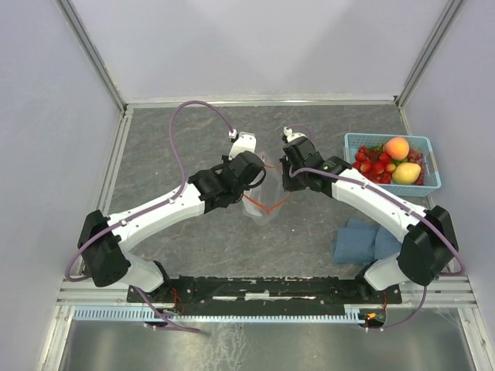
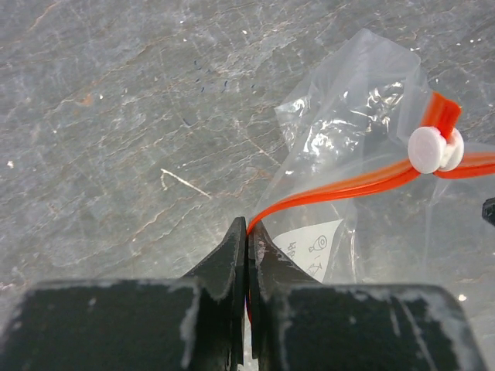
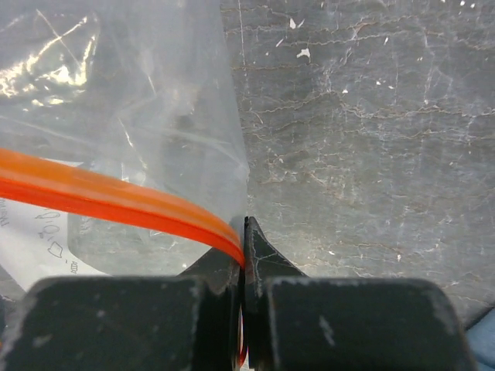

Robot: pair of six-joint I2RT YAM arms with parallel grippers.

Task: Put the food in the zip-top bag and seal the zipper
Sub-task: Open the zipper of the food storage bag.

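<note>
The zip-top bag [image 1: 261, 207] is a clear crinkly pouch held up between my two grippers at the middle of the table. In the left wrist view my left gripper [image 2: 247, 226] is shut on one side of the bag's mouth, partway along the zipper [image 2: 340, 188], an orange strip carrying a white slider [image 2: 433, 148]. The bag's white label [image 2: 309, 247] shows just right of the jaws. My right gripper [image 3: 244, 249] is shut on the other side of the mouth, partway along the zipper [image 3: 100, 193], the bag [image 3: 116, 108] hanging to its left. The food sits apart in a basket: peach [image 1: 397, 147], mango [image 1: 406, 172], strawberries [image 1: 373, 164].
The light-blue mesh basket [image 1: 352, 141] stands at the right back of the grey stone-patterned table. Blue folded cloths [image 1: 362, 241] lie near the right arm's base. White walls with metal rails close in the table on three sides.
</note>
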